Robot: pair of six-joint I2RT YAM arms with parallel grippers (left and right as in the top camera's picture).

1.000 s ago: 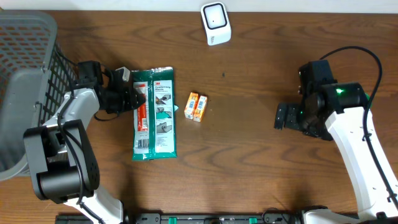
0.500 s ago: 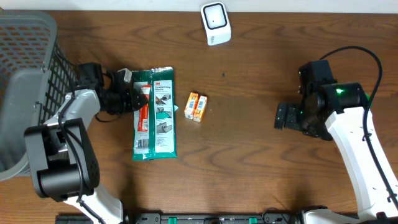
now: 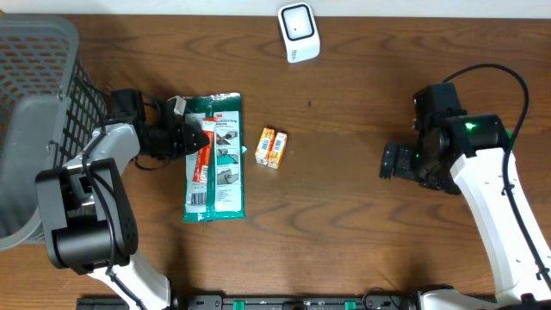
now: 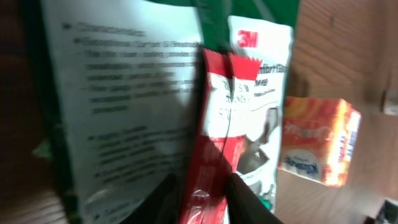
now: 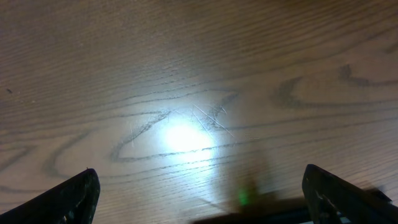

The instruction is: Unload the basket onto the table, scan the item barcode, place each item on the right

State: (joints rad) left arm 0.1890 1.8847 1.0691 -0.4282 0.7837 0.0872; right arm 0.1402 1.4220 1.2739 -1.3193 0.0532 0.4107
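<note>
Slanting lengthwise along green pack (image 3: 228, 176), red packet (image 3: 203, 159)

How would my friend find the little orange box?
On the brown wooden table, find the long green 3M package left of the middle. Just right of it, not touching, sits the little orange box: small, boxy and orange, unlike the flat green package.

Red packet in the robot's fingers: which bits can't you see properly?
Left wrist view: the red packet has blurred print and shows no readable barcode. The bottom edge of the picture cuts off its lower end.
Overhead: the lettering on the green package is too small to read.
Overhead: the basket is cut off by the left edge.
</note>
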